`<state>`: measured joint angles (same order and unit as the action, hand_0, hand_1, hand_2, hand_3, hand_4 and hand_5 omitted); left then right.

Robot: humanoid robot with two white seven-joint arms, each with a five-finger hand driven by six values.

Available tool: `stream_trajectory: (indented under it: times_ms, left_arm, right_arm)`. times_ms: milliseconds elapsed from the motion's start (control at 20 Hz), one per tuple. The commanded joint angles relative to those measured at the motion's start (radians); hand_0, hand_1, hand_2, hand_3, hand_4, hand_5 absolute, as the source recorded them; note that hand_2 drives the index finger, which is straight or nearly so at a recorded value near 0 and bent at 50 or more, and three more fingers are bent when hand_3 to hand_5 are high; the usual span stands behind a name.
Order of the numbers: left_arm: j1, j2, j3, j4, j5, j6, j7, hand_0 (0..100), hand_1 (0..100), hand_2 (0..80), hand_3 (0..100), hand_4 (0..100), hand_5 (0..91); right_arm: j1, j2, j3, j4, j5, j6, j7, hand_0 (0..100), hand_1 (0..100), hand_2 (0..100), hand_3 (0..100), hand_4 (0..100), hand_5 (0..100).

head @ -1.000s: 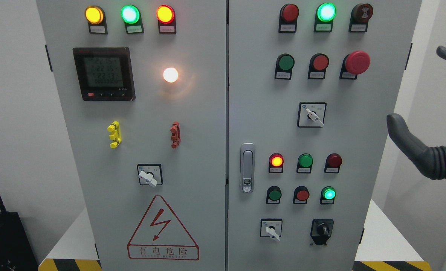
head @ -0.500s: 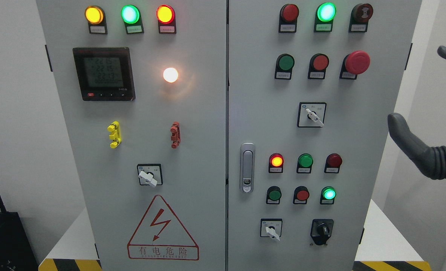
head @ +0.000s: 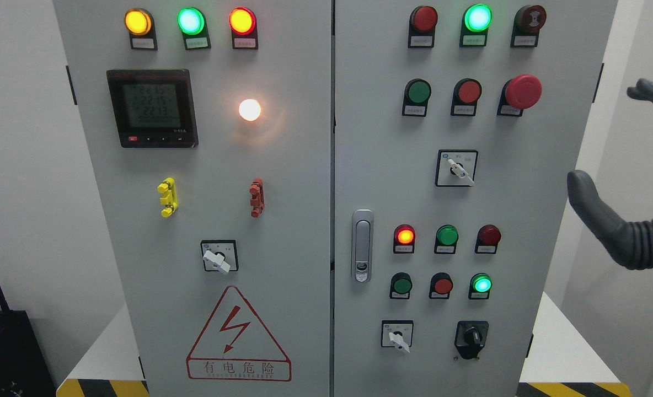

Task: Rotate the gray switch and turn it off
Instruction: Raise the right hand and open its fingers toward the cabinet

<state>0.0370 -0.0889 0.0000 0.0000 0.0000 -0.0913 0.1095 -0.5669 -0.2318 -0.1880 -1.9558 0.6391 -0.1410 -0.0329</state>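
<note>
beside the cabinet (head: 359,138), right hand (head: 635,220) fingers (head: 649,91) spread, empty.

Industrial test lab, electrical control cabinet (head: 304,165)

Plain white wall (head: 23,165) left and right of grey cabinet (head: 304,165). White platform (head: 106,353) under cabinet, yellow-black hazard stripe (head: 103,387) along front edge. Black box (head: 6,353) at lower left corner. Even, soft light.

Matt grey painted-metal cabinet (head: 304,182), shiny metal door handle (head: 362,245), glossy plastic lamps (head: 190,21), matt dark rubbery robot hand (head: 630,220).
</note>
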Motion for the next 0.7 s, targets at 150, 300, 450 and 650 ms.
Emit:
stream_trajectory:
  times_ms: [150, 300, 450, 650]
  left_arm:
    - [0.000, 0.000, 0.032, 0.023, -0.008, 0.001, -0.001, 12, 39, 0.0, 0, 0, 0.0]
    - [0.000, 0.000, 0.032, 0.023, -0.008, 0.001, 0.001, 12, 39, 0.0, 0, 0, 0.0]
    - [0.000, 0.000, 0.032, 0.023, -0.008, 0.001, -0.001, 12, 39, 0.0, 0, 0, 0.0]
    - [0.000, 0.000, 0.032, 0.023, -0.008, 0.001, -0.001, 12, 39, 0.0, 0, 0, 0.0]
  right_arm:
    - [0.045, 0.137, 0.090, -0.032, 0.043, 0.043, -0.001, 23, 37, 37, 69, 55, 64]
    - [0.045, 0.173, 0.120, -0.038, 0.070, 0.061, -0.001, 23, 37, 39, 73, 61, 72]
    - [0.047, 0.193, 0.150, -0.040, 0.082, 0.096, -0.001, 20, 35, 43, 74, 65, 79]
    - [0.055, 0.207, 0.174, -0.038, 0.109, 0.129, 0.001, 15, 30, 50, 75, 68, 83]
